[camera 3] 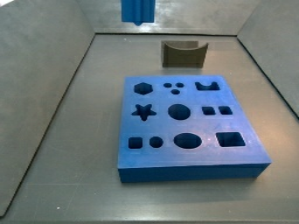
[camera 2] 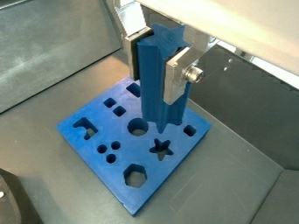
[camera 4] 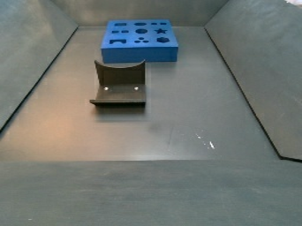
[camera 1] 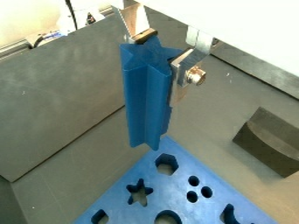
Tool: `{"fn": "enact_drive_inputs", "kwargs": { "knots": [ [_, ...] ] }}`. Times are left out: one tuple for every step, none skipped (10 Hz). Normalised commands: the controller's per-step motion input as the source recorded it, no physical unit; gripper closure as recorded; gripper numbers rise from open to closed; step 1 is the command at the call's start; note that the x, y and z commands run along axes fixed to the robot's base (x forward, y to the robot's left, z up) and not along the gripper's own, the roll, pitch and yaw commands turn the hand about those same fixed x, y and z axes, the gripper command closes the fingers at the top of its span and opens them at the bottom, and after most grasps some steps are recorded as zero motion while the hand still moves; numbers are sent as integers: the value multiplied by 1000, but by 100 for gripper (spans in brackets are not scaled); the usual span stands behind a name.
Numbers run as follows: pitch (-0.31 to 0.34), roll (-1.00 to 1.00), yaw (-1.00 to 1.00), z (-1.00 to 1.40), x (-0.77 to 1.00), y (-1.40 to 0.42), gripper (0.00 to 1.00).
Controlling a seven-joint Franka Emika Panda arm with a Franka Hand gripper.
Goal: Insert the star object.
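Note:
My gripper [camera 1: 160,51] is shut on the upper end of the star object [camera 1: 146,96], a long bright blue ridged peg that hangs upright below the fingers. Both wrist views show the grip [camera 2: 158,54] and the peg [camera 2: 158,83]. The peg's lower end hangs above the flat blue board [camera 2: 176,166], clear of it. It sits in line with the star and hexagon holes and a little short of the star hole [camera 2: 162,149]. In a side view only the peg's lower end [camera 3: 136,10] shows at the top edge, beyond the board [camera 3: 158,127] and its star hole [camera 3: 143,112].
A small dark curved block [camera 3: 181,54] stands on the floor behind the board and also shows in the opposite side view [camera 4: 119,84]. Grey walls enclose the floor on all sides. The board [camera 4: 139,53] has several other shaped holes.

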Motion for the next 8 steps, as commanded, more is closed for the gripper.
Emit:
{"fn": "enact_drive_inputs", "kwargs": {
  "knots": [
    [-61,111,-3,-663,-209,0,100],
    [-96,179,0,-949,-69,-183,100],
    [-90,127,-14,-1000,0,-263,100],
    [-81,0,-34,-1000,280,-214,100],
    [-100,0,-46,-1000,354,-166,100],
    [-99,0,-97,-1000,374,-106,100],
    [-80,90,-91,-1000,229,-69,100],
    [-59,161,-46,-969,100,-46,100]
  ]
}}
